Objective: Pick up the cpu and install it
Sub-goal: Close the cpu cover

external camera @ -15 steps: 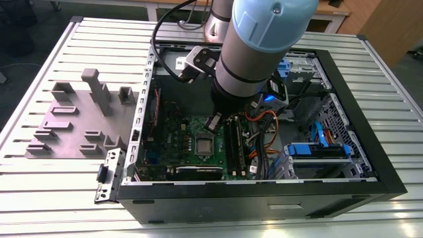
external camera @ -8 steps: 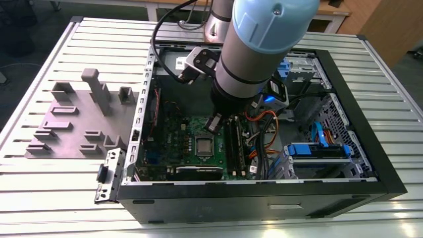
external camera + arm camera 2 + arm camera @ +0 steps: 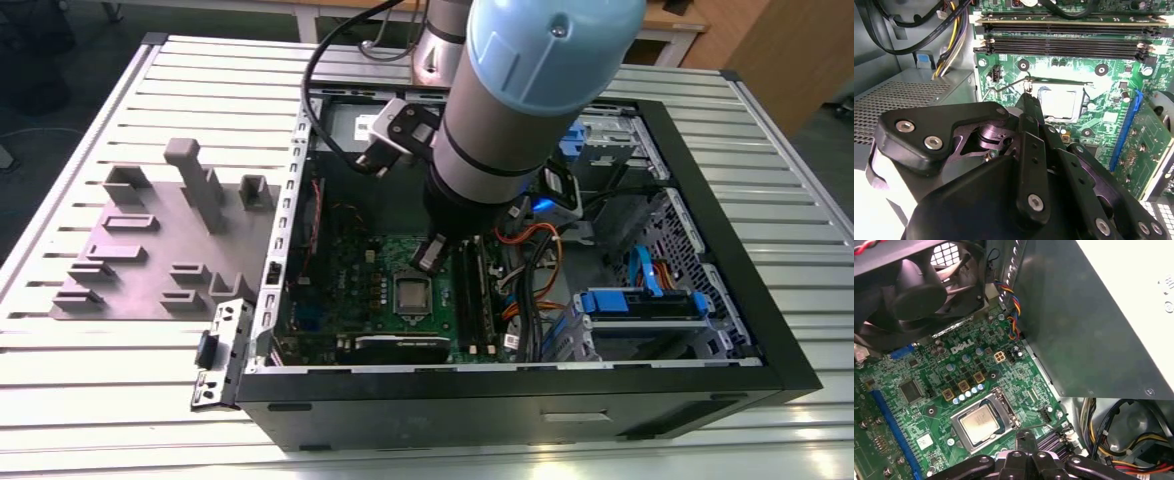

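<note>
The cpu (image 3: 979,423) is a small silvery square lying flat inside the metal socket frame (image 3: 1004,410) on the green motherboard (image 3: 934,405). It also shows in the second wrist view as a pale square, the cpu (image 3: 1058,102). My gripper (image 3: 1028,100) hovers beside the socket with its black fingers (image 3: 1032,150) drawn together and nothing between them. Its tip sits close to the thin wire socket lever (image 3: 1054,80). In the exterior view the gripper (image 3: 430,252) hangs just above the socket (image 3: 411,291), inside the open computer case.
The black case (image 3: 534,400) lies open on a slatted metal table (image 3: 134,400). A fan (image 3: 919,290), a large grey box (image 3: 1094,315), memory slots (image 3: 1064,45), cable bundles (image 3: 527,250) and blue drive brackets (image 3: 641,300) crowd the board. A grey fixture block (image 3: 147,250) lies at the exterior view's left.
</note>
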Tool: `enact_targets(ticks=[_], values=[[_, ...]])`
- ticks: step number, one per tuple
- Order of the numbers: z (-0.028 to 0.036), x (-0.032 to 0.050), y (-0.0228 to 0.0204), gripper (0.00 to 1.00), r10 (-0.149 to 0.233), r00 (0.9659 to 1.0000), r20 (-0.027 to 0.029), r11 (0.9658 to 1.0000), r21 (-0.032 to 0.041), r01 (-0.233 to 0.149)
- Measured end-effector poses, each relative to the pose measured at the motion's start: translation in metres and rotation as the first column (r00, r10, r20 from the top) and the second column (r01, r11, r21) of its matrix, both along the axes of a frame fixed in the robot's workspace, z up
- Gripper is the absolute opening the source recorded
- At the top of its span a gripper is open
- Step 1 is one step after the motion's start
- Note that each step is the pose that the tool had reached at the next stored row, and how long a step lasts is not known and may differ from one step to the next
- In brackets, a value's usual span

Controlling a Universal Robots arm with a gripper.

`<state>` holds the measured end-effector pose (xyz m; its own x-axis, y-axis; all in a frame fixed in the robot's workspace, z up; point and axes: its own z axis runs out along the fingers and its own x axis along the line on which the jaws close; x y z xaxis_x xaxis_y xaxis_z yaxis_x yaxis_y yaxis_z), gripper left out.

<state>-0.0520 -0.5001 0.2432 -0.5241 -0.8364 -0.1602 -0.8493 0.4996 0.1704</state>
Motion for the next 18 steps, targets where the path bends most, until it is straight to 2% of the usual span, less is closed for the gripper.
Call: enact_targets(ticks=[6,10,12,16,18], values=[[-0.0001,-0.0003,-0.0002,0.11,0.0,1.0,-0.0012,1.0,0.0006,0.0],[-0.0004,-0.0108,-0.0009,0.11,0.0,1.0,-0.0011,1.0,0.0008,0.0],[-0.0006,-0.0126,-0.0036,0.11,0.0,1.0,-0.0012,1.0,0.0008,0.0],[-0.0007,-0.0133,-0.0125,0.11,0.001,1.0,-0.0011,1.0,-0.0018,-0.001],[-0.0007,-0.0136,-0.0135,0.11,0.0,1.0,-0.0012,0.9999,-0.0107,0.0]])
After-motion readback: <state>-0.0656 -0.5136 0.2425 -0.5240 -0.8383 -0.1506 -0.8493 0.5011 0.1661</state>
